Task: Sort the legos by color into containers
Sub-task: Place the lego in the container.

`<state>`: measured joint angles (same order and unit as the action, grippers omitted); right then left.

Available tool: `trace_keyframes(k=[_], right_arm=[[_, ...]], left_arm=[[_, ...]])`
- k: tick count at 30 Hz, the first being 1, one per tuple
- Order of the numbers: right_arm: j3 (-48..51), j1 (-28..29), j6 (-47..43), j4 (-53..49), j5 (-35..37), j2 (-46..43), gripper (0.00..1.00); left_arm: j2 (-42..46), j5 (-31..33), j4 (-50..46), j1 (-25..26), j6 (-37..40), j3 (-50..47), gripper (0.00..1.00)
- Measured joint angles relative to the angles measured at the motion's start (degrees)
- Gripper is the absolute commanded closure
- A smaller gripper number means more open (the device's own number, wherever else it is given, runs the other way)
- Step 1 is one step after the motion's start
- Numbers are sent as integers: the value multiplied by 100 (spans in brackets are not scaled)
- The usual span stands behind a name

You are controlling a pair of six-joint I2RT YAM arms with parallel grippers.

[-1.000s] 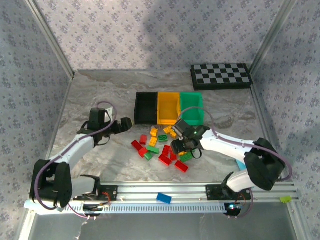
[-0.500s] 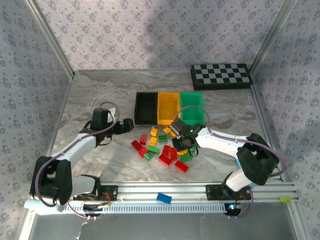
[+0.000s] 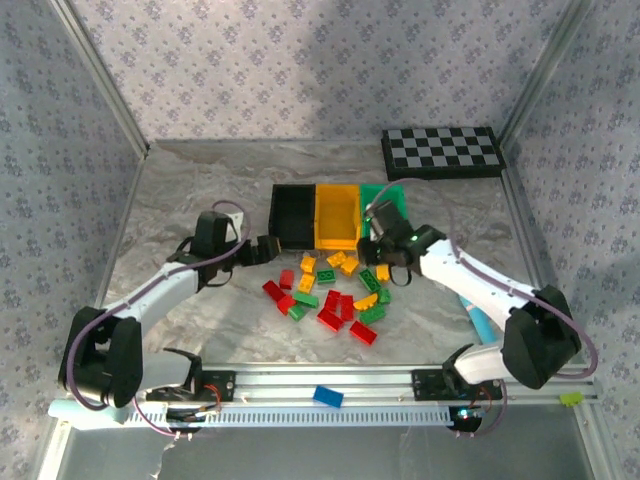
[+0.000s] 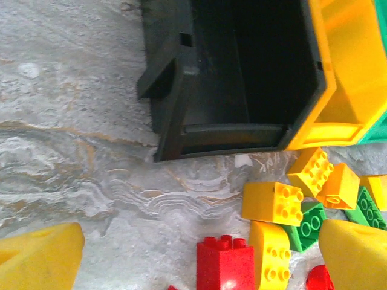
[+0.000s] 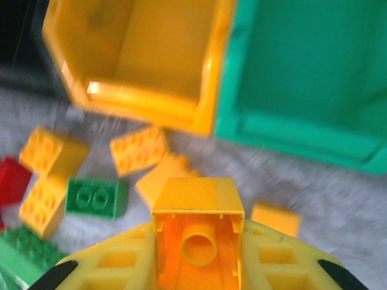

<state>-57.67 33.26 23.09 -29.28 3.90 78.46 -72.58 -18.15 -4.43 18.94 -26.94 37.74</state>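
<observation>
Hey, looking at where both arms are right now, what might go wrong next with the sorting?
The right gripper holds a yellow brick in line with the wall shared by the yellow bin and the green bin; released off target, it may land in green or bounce off the rim.
The left gripper, open, sits close to the black bin; a sideways move might shove it.

Legos point(image 3: 330, 318) — in front of containers point(image 3: 337, 212)

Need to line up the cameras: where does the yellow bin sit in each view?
Top external: yellow bin at centre, middle of the bin row.
Left wrist: yellow bin in the upper right corner, beside the black bin.
Right wrist: yellow bin at upper left.
Shared landmark: the adjoining green bin.
</observation>
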Motion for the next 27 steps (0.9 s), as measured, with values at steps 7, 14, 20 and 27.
trace_keyframes(k=[7,14,20,27], right_arm=[[-260,-1047,-31,404,63,343,68],[-778,-1082,-304,555,208,1141,37],[-699,-1023,-435,546,269,1058,38],[-7,-787,-448,376,372,249,38]], left_arm=[[-72,133,9,433,9,122,3],[-223,361,-17,907,50,356,5],[-614,568,-127,1244,179,636,11],[-1036,890,-610,1620,380,977,21]])
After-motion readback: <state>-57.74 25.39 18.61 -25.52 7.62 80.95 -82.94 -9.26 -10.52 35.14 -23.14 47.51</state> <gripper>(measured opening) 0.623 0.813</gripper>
